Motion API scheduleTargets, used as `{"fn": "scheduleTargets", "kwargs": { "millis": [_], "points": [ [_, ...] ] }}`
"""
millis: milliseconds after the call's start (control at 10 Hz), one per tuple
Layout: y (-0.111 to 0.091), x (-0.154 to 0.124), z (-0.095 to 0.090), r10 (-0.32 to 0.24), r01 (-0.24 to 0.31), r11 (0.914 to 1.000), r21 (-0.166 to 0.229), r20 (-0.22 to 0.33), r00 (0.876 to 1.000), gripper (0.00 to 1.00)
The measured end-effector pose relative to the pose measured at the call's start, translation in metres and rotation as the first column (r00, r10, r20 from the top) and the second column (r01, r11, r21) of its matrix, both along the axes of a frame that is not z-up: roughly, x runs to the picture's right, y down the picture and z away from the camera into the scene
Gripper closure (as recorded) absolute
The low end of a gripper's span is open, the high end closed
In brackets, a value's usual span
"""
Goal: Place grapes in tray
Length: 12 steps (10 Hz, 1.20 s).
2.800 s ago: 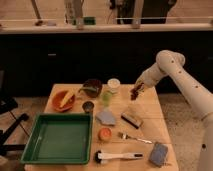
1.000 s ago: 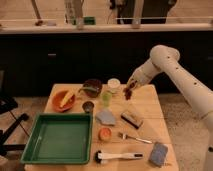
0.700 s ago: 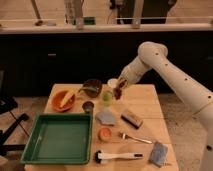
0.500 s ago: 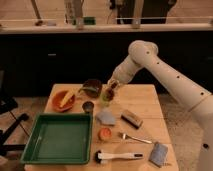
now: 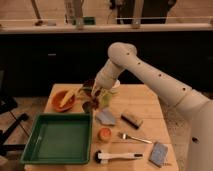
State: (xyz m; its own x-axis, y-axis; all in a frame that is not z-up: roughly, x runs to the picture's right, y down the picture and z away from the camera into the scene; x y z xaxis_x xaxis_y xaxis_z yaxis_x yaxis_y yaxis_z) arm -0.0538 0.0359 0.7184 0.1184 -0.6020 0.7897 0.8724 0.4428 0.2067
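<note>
Moved since earlier: your arm has swung from the far right side of the surface (image 5: 150,102) across toward the left; the hand (image 5: 95,93) now hangs above the back-left part of it, beside the orange bowl (image 5: 63,100).
Hand: clamped shut, and it looks to be pinching a small dark cluster, most likely the grapes (image 5: 93,93); the outline is blurred, so treat the grip as probable, not certain.
Grapes: up in the air at the hand, not touching anything below.
Tray: you have the green tray (image 5: 34,150) lying below and to the left of the hand, at the front-left corner of the surface, well apart from it.
Tray contents: nothing shows inside it.
Orange bowl: just left of the hand; something yellowish lies in it.
Dark bowl and cup: right behind and beside the hand, partly hidden by the wrist; what they hold you cannot tell.
Other things: a grey-blue cloth (image 5: 106,117) and a round orange fruit (image 5: 104,133) sit in front of the hand; a brush (image 5: 119,156), fork (image 5: 133,138) and sponges lie further forward and right.
Done: pick-up and most of the carry seem finished.
Left: bring the hand forward over the tray, lower, and let go.
</note>
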Motion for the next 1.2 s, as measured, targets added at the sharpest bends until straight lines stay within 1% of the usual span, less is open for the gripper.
{"fn": "scheduleTargets", "kwargs": {
  "millis": [200,900,1100,1200],
  "points": [
    [0.018,-0.026,-0.003,-0.063,0.064,0.9976,-0.024,0.058,0.996,1.00],
    [0.019,-0.024,-0.003,-0.064,0.065,0.9975,-0.026,0.058,0.996,1.00],
    [0.028,-0.032,-0.004,-0.086,0.090,0.9951,-0.041,0.090,0.992,1.00],
    [0.038,-0.045,-0.006,-0.105,0.112,0.9924,-0.052,0.118,0.987,1.00]
  ]
}}
